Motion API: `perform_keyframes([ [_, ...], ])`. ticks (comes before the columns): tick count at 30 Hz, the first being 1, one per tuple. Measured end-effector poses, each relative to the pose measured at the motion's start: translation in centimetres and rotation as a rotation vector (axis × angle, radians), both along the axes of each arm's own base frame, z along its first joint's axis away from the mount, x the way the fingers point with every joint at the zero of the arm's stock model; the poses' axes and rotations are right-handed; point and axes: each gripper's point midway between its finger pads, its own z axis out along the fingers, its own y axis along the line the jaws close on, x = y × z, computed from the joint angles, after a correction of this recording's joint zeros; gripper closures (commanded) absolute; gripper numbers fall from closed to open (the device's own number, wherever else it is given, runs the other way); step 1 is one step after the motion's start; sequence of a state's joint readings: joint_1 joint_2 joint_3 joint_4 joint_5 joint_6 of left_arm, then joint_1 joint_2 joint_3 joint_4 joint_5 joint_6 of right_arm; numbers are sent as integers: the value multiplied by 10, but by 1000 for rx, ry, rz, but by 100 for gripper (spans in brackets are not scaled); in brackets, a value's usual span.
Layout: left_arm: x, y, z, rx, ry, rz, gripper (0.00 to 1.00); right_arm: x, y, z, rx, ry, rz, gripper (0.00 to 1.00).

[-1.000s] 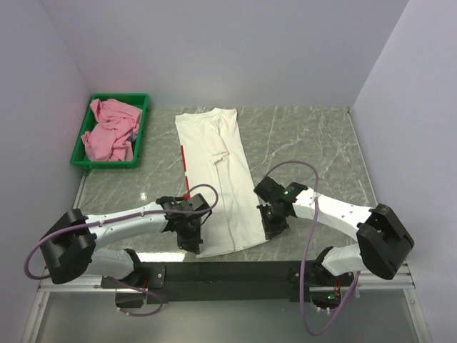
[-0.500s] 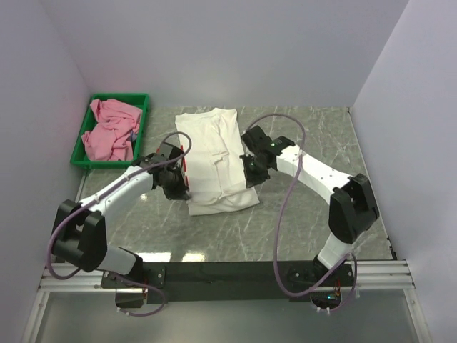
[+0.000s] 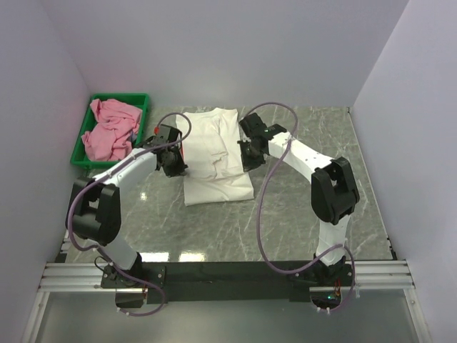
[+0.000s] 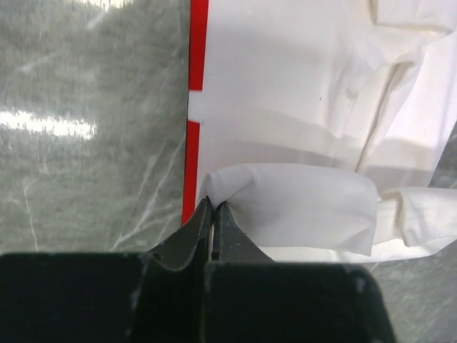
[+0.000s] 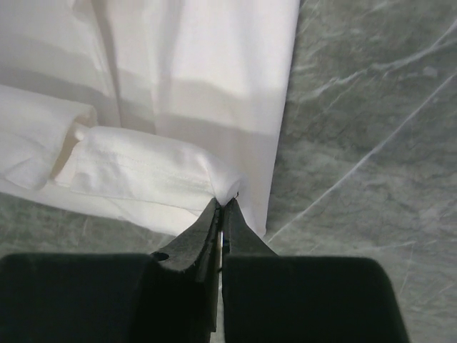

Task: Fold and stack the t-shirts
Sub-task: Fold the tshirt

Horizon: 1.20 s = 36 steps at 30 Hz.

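White t-shirt [image 3: 214, 153] lying half-folded, left gripper [image 4: 213, 207] pinching closed on one hem corner, right gripper [image 5: 223, 207] pinching closed on the other, pink t-shirt [image 3: 111, 130] sitting crumpled in green tray [image 3: 104, 165].

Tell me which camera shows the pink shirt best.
The top external view: the crumpled pink fabric t-shirt lies heaped in the green plastic tray. Both wrist views show the white fabric t-shirt and grey tabletop, nothing pink.

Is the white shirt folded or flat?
Partly folded: left gripper and right gripper pinch the white shirt by its hem, doubled over the rest.
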<state>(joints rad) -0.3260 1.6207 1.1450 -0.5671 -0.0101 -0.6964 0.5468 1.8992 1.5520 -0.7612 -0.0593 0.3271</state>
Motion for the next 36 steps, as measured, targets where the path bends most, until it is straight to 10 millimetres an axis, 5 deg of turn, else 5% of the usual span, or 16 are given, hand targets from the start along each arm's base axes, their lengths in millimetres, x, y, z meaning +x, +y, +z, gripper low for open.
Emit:
perform_keyframes([
  [8, 20, 2, -3, 23, -34, 0, 99, 21, -4, -4, 6, -33, -29, 100],
  [30, 26, 11, -29, 51, -27, 78, 99, 52, 8, -19, 34, -81, -40, 100],
  [33, 29, 11, -30, 50, -35, 87, 94, 57, 10, -19, 43, -96, -42, 100],
  [36, 32, 11, -32, 46, -40, 101, 80, 61, 11, -22, 44, -103, -44, 96],
])
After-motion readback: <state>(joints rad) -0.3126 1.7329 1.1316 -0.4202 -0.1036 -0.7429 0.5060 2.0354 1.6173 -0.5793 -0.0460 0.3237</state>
